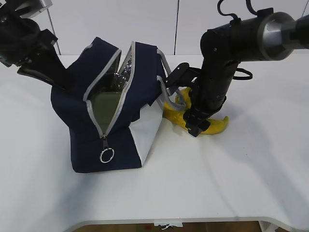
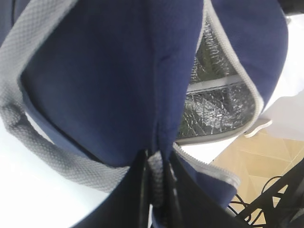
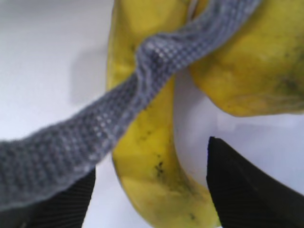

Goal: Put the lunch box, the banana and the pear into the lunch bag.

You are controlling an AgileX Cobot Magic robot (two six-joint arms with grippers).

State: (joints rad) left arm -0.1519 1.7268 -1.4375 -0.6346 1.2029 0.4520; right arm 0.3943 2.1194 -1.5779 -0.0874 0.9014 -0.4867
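My left gripper (image 2: 156,190) is pinched tight on a fold of the lunch bag (image 1: 104,104) at its left side; I judge the point of that hold is to keep the bag propped up and its mouth gaping, so that my other arm has a wide slot to drop things through; the zipper (image 1: 108,116) is run open down the top, and the ring pull (image 1: 106,155) hangs at the near end.

My right gripper (image 3: 152,190) is down on the table (image 1: 231,183) beside the bag, its fingers (image 3: 242,185) spread wide and straddling the banana (image 3: 147,156); neither finger touches it, so I have hold of nothing there; a grey handle (image 3: 118,114) of the bag lies draped across the banana just ahead of my fingers, which I think could snag when I lift; the pear (image 3: 256,61) sits just beside the banana, close or touching, I cannot tell which.

Inside the bag, the silver lining (image 2: 213,104) shows on the far wall; at the bottom I see a pale green flat face, which I take to be the lid of the lunch box (image 1: 107,104), already in; the banana and pear are still outside.
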